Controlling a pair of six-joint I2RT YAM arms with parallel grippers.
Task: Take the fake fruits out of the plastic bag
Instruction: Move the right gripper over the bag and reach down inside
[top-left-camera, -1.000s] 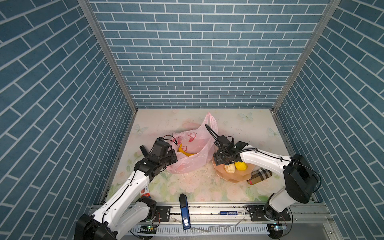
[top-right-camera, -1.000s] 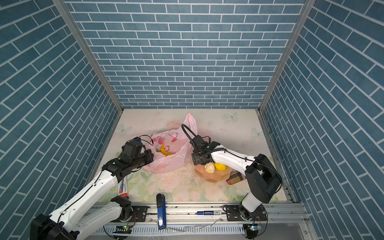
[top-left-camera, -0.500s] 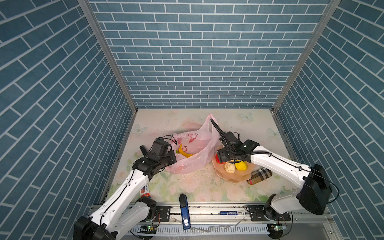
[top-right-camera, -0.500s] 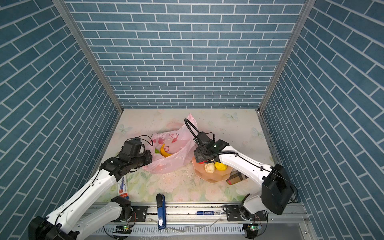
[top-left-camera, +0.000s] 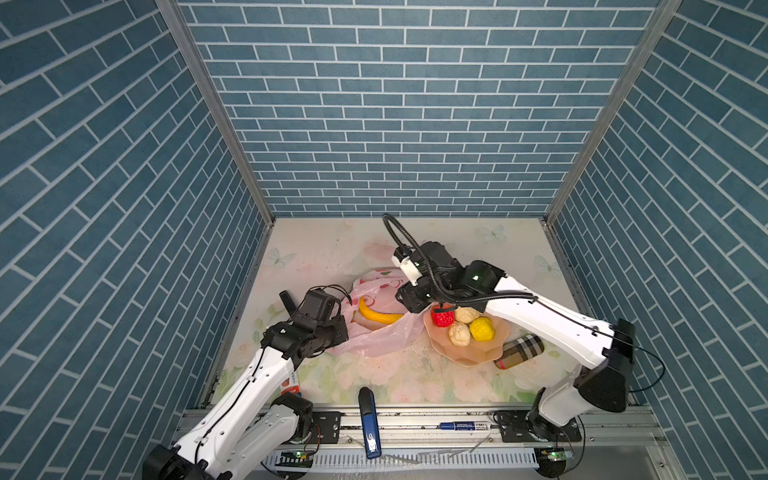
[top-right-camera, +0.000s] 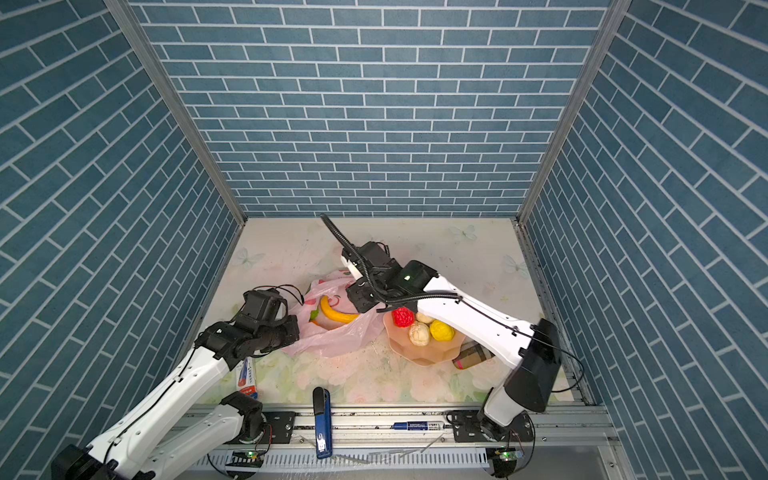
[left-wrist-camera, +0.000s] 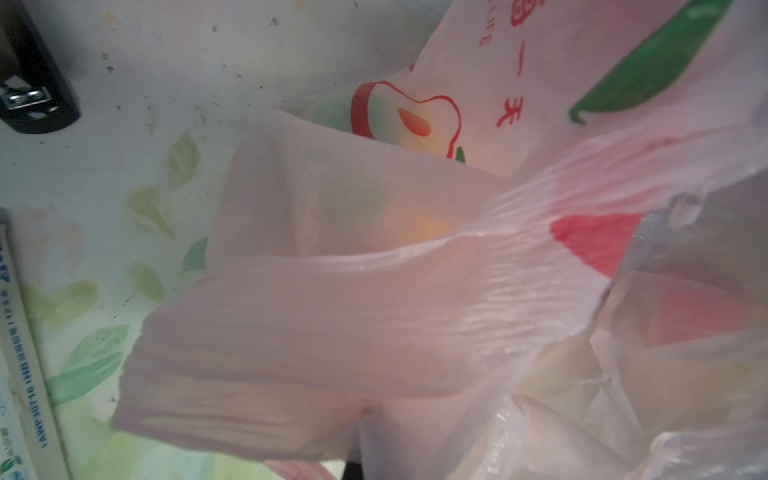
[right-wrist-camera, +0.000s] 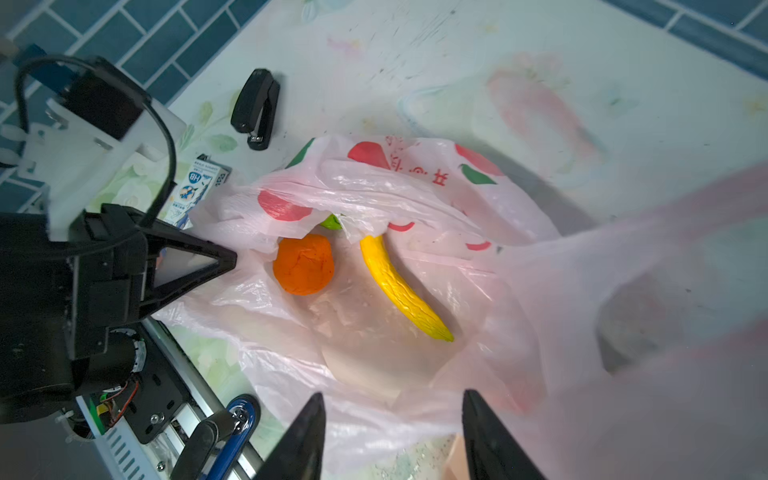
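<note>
Change: my right gripper (top-left-camera: 417, 306) has swung off the plate (top-left-camera: 469, 358) and back over the plastic bag (top-left-camera: 374, 341). The red ball (top-left-camera: 442, 318), hidden under the gripper a second ago, now shows on the plate. The bag's raised peak has dropped.
Top views, plate: the red ball, a yellow ball (top-left-camera: 482, 329) and two cream balls (top-left-camera: 459, 333) are bunched together on its far half, touching.
Top views, bag: it lies between my two arms, just beside the plate, mouth gaping upward. The banana (top-left-camera: 378, 316) is inside.
Top views, left gripper (top-left-camera: 340, 328): at the bag's rim on the side away from the plate (fingertips hidden under the wrist).
Left wrist: pink film fills most of the view, drawn taut toward the lens. Only a dark fingertip shows at the bottom edge.
Right wrist, own jaws: parted, nothing between them, hovering above the bag's mouth.
Right wrist, bag floor: an orange ball (right-wrist-camera: 303, 270) and the banana lie near each other, not touching. A green ball (right-wrist-camera: 332, 222) is half hidden under a fold of film.
Right wrist, left gripper: clenched on the bag's edge, beside the orange ball.
Right wrist, mat: a black stapler (right-wrist-camera: 255, 108) and a small carton (right-wrist-camera: 195, 191) lie beyond the bag.
</note>
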